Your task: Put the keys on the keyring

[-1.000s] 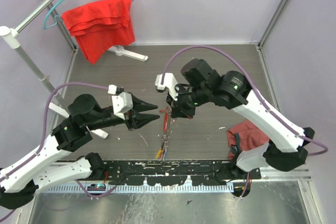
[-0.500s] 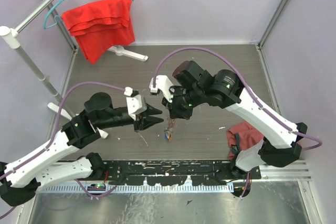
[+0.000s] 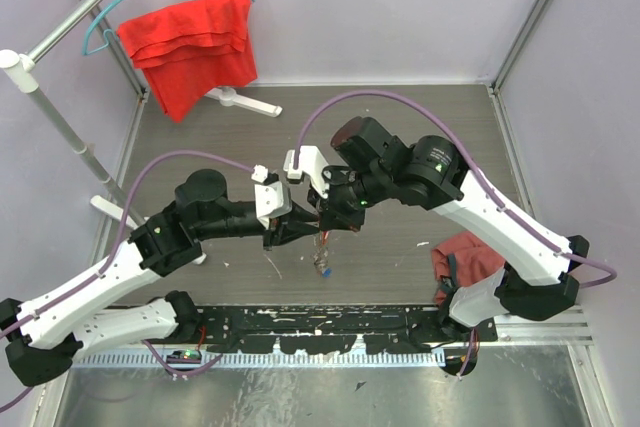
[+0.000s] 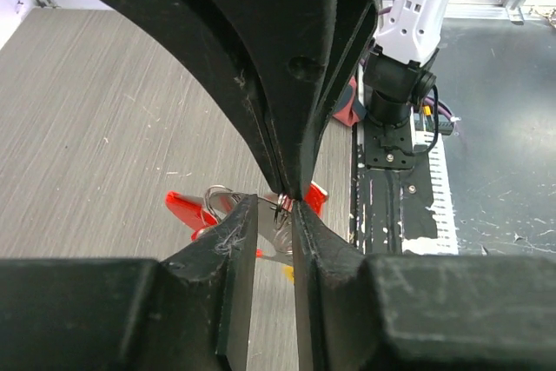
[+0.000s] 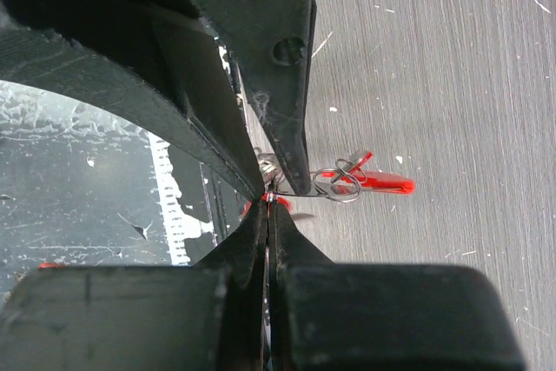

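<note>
Both grippers meet over the middle of the table. My right gripper (image 3: 322, 228) (image 5: 268, 201) is shut on a thin wire keyring (image 4: 287, 202), held at its fingertips. The keys (image 3: 322, 264) dangle below it, silver with red tags (image 5: 382, 184) (image 4: 188, 209) and small rings (image 5: 344, 182). My left gripper (image 3: 299, 231) (image 4: 274, 215) comes in from the left. Its jaws stand a narrow gap apart, astride the keyring and the right gripper's tips. Whether they touch the ring I cannot tell.
A red cloth (image 3: 190, 47) hangs on a teal hanger from the rack at the back left, whose white foot (image 3: 240, 100) rests on the table. Another red cloth (image 3: 466, 252) lies by the right arm's base. A black rail (image 3: 330, 325) runs along the near edge.
The left gripper has moved right, up to the right gripper, and its jaws have narrowed. The right gripper has barely moved. The keys still dangle.
</note>
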Controlling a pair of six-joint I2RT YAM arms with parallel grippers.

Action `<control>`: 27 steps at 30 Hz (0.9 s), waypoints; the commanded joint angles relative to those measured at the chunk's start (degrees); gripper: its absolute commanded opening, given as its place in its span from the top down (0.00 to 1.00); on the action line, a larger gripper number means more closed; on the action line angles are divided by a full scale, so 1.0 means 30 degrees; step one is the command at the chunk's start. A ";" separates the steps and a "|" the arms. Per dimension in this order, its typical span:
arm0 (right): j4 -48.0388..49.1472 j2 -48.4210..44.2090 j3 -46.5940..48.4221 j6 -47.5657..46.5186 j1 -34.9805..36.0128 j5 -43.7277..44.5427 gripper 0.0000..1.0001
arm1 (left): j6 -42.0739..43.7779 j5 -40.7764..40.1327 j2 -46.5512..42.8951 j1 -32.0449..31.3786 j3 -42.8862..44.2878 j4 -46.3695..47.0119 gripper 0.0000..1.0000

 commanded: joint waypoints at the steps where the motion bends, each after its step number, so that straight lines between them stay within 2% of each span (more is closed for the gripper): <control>1: 0.1461 -0.0925 0.0101 0.0274 0.0166 -0.0469 0.99 | 0.0266 0.0647 0.0012 -0.0009 0.0773 0.0633 0.73; 6: 0.1582 -0.0970 -0.0030 0.0304 0.0177 -0.0440 0.99 | 0.0295 0.0823 0.0063 -0.0010 0.0839 0.0605 0.84; 10: 0.1981 -0.1147 -0.0332 0.0417 0.0178 -0.0410 0.99 | 0.0368 0.0933 0.0169 -0.0014 0.0933 0.0567 1.00; 13: 0.2490 -0.1465 -0.0634 0.0601 0.0175 -0.0119 0.98 | 0.0570 0.1081 0.0103 -0.0004 0.0979 0.0662 1.00; 17: 0.4328 -0.2590 -0.1376 0.1520 0.0182 0.1295 0.72 | 0.0303 0.0013 -0.0505 -0.0012 0.0471 0.1729 1.00; 19: 0.5903 -0.3567 -0.2289 0.2404 0.0183 0.2320 0.63 | 0.0066 -0.1012 -0.0886 -0.0011 -0.0010 0.2601 1.00; 23: 0.9807 -0.5936 -0.4777 0.4339 0.0175 0.4245 0.57 | -0.0632 -0.2666 -0.1752 -0.0002 -0.1277 0.4492 1.00; 27: 1.3379 -0.7815 -0.7255 0.6758 0.0196 0.6319 0.56 | -0.1560 -0.3724 -0.2474 -0.0015 -0.2412 0.6688 1.00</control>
